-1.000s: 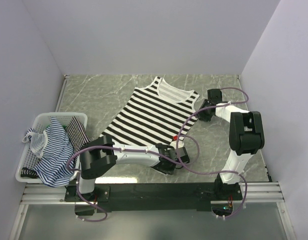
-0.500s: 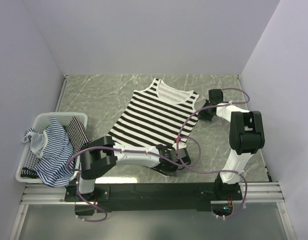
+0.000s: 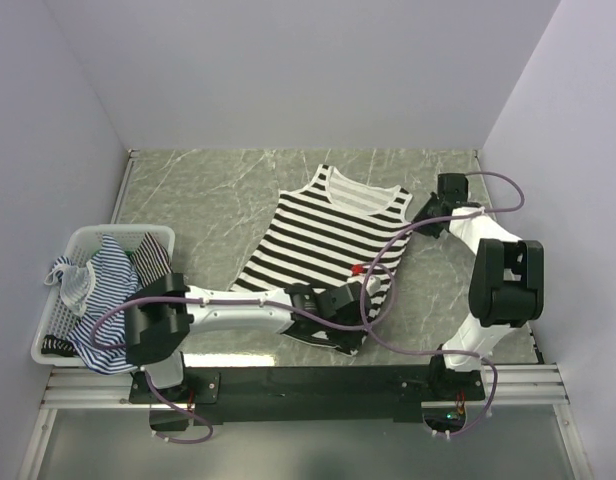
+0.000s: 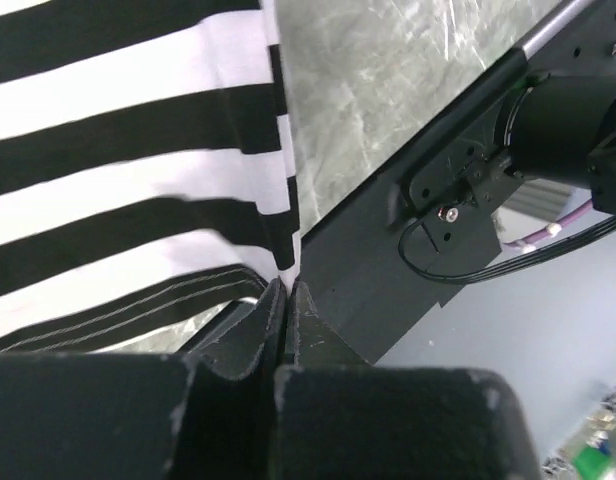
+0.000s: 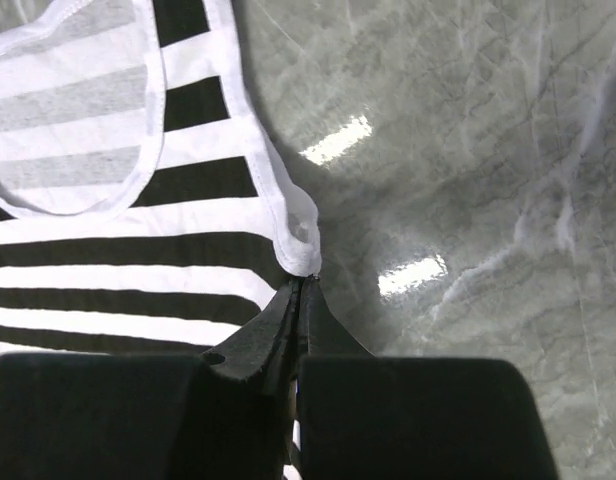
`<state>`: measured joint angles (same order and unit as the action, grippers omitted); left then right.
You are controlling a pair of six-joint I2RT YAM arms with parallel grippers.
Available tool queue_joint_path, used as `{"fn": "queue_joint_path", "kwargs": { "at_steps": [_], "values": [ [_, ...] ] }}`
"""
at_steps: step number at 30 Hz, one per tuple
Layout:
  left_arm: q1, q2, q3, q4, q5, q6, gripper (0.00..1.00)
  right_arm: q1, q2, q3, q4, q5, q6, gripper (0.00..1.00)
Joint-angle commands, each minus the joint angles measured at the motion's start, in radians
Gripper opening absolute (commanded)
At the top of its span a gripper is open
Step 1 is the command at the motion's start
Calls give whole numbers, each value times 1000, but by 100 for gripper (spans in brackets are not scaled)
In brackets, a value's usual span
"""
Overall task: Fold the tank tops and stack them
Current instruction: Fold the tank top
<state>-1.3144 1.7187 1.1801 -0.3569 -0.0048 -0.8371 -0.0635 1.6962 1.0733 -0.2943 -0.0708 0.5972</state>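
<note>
With my left claw [image 4: 286, 292] pinched shut on the hem corner and my right claw [image 5: 302, 287] on the armhole of the black-and-white tank top [image 3: 323, 235], which lies flat on the bench [image 3: 188, 190], I'd next lift both together and fold that side across.

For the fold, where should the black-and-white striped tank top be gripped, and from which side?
At its right edge, approached from the right: hem corner and bottom of the armhole. The tank top lies flat, so only thin edges give a pinch.
</note>
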Motion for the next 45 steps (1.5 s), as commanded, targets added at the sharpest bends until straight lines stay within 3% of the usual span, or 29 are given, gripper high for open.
{"fn": "queue_joint_path", "kwargs": {
  "at_steps": [1,8,18,31,45],
  "values": [
    [40,-73,-68,58,77,-40,1,11,-1,88,-6,40,-14,0],
    [122,-155,-184,104,118,-66,1,59,78,236,-72,69,-19,0],
    [219,-218,-296,136,152,-83,1,224,246,500,-178,181,-17,0],
    [282,-269,-430,173,193,-89,1,366,437,769,-285,307,-36,0],
    [328,-311,-504,194,207,-91,1,412,499,829,-305,336,-42,0]
  ]
}}
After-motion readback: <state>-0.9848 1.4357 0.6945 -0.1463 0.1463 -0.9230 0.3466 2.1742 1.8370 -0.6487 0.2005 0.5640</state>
